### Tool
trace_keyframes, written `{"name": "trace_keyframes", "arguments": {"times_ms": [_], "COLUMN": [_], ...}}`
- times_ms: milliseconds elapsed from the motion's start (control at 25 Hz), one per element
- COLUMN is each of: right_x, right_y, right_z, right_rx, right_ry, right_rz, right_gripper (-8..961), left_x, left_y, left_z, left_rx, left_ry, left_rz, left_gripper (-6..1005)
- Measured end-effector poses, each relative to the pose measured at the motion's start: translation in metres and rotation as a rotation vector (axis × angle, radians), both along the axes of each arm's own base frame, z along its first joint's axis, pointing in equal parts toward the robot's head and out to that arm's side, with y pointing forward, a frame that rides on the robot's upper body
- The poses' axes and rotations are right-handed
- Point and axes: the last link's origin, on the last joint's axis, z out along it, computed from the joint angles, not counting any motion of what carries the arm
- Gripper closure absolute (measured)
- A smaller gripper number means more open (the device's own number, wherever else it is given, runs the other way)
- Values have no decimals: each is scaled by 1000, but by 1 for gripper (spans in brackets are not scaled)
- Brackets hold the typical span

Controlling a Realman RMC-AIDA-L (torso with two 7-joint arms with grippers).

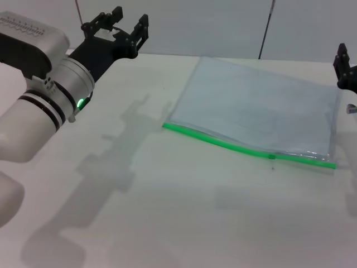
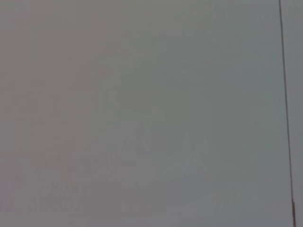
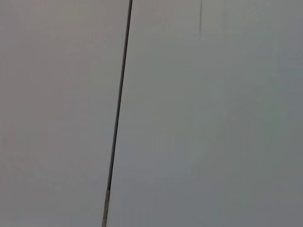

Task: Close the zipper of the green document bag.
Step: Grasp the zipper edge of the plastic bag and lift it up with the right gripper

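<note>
The green document bag (image 1: 262,106) lies flat on the white table, right of centre in the head view. Its zipper (image 1: 223,143) runs as a bright green strip along the near long edge, and the small dark slider (image 1: 271,156) sits toward the strip's right end. My left gripper (image 1: 129,21) hangs open, raised over the table's far left, well away from the bag. A dark part of my right gripper (image 1: 346,68) shows at the right edge, beyond the bag's far right corner. Both wrist views show only a plain grey wall.
The white table (image 1: 167,212) stretches bare in front of and left of the bag. A small grey part of my right arm shows at the right edge. Thin dark seams run down the wall behind.
</note>
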Motion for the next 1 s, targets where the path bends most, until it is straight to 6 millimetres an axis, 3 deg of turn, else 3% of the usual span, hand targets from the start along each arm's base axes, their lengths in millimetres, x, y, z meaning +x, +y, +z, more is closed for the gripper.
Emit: {"name": "trace_keyframes", "arguments": {"times_ms": [760,1000], "right_x": [1,-8], "right_y": [1,-5], "right_z": [-2,-14], "right_rx": [-14,-67], "right_ry": [-6,-16], "right_rz": [-8,31], "right_gripper": [395,394], "left_x": [-6,-14], "left_y": [6,6], "left_z": [-4,-4], "left_rx": [-14,-18], "left_ry": [18,23], "left_rz": [24,44], "left_gripper": [423,423]}}
